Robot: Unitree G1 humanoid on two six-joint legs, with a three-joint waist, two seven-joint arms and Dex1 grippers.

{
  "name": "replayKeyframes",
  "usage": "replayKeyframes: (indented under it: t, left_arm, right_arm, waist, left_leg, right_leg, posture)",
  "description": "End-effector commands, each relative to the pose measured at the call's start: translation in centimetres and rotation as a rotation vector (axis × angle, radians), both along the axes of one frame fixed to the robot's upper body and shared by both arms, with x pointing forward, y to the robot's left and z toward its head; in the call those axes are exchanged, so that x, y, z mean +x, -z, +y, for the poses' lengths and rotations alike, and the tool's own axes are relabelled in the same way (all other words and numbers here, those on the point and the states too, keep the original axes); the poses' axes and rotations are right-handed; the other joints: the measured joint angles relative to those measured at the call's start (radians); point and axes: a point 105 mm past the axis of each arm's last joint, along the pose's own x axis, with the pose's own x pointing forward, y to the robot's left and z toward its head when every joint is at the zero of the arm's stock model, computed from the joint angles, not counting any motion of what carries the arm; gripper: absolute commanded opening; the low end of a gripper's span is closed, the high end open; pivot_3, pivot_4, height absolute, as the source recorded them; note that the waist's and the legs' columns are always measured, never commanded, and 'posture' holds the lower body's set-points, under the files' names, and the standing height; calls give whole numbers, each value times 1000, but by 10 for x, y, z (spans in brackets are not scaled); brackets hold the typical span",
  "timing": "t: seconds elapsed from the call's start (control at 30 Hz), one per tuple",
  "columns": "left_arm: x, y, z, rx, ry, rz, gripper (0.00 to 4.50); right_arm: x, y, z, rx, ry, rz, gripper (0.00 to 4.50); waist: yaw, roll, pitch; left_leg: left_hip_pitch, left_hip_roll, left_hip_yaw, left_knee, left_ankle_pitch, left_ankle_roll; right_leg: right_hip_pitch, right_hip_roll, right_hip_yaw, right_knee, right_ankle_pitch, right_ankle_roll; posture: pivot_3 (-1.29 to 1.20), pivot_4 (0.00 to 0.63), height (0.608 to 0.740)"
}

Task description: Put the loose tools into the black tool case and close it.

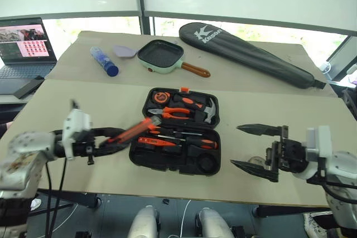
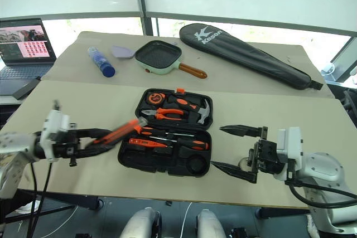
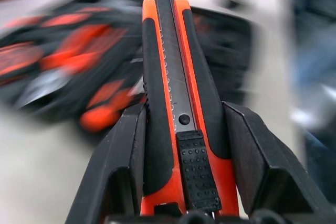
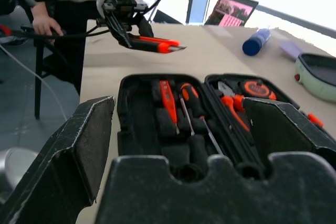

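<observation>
The black tool case (image 1: 167, 163) lies open near the table's front edge. Two black-and-orange screwdrivers (image 1: 192, 141) and a slim orange tester screwdriver (image 1: 156, 141) rest in its near half. A small dark tape roll (image 1: 207, 164) sits on the table to its right. My left gripper (image 1: 114, 142) hovers just left of the case, shut on the orange-black utility knife (image 1: 133, 131), whose tip points toward the case. In the left wrist view the knife (image 3: 178, 103) is clamped between both fingers (image 3: 118, 171). My right gripper (image 1: 234, 146) stands open to the right of the case, holding nothing.
Pliers (image 1: 173, 113), a hammer (image 1: 203, 110) and a tape measure (image 1: 160, 97) fill the case's far half. Further back lie a green pan (image 1: 162, 56), a blue bottle (image 1: 104, 61) and a long black racket bag (image 1: 251, 54). A laptop (image 1: 25, 45) stands at the far left. A person's hand (image 4: 46, 24) shows beyond the table.
</observation>
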Motion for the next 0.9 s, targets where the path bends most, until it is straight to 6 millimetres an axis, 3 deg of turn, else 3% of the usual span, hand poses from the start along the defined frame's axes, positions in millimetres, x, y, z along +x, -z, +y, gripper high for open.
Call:
replayKeyframes:
  t: [0.03,0.17,0.37,0.67,0.8,0.87,0.9]
  left_arm:
    - [10,9,-26,116,61,-21,1751]
    - [20,25,-37,252,108,-68,1751]
    - [18,37,-40,336,225,-109,1751]
    - [13,43,-42,353,298,-105,1751]
    - [10,44,-49,320,272,-22,1751]
    - [11,42,-52,290,260,-36,2752]
    - [12,39,-53,264,246,-29,2994]
  right_arm:
    - [-5,-2,-2,-22,0,5,4500]
    - [-9,0,1,-19,5,14,4500]
    - [-12,1,4,-9,16,14,4500]
    - [-12,3,2,-9,28,15,4500]
    - [-10,3,3,-5,29,17,4500]
    - [-9,3,3,-4,29,17,4500]
    - [-9,3,3,-4,29,17,4500]
  waist:
    - [0,0,0]
    - [-9,0,0]
    - [-10,0,0]
    - [-14,0,0]
    - [-13,0,0]
    - [-12,0,0]
    - [-12,0,0]
  left_leg:
    - [0,1,-1,0,0,0]
    - [-2,1,-2,1,0,0]
    - [-2,1,-2,1,0,0]
    - [-2,1,-2,1,0,0]
    - [-2,1,-2,1,0,0]
    - [-1,1,-2,1,0,0]
    - [-1,1,-2,1,0,0]
  right_leg:
    - [0,1,0,0,0,0]
    - [-1,4,1,0,0,0]
    - [-1,4,1,1,0,0]
    - [-1,4,1,1,0,0]
    - [0,4,1,1,0,1]
    - [0,4,1,1,0,1]
    - [0,4,1,1,0,1]
  posture:
    - [0,150,740]
    - [0,150,740]
    - [0,150,740]
    - [0,150,740]
    - [0,150,740]
    - [0,150,740]
    - [0,150,740]
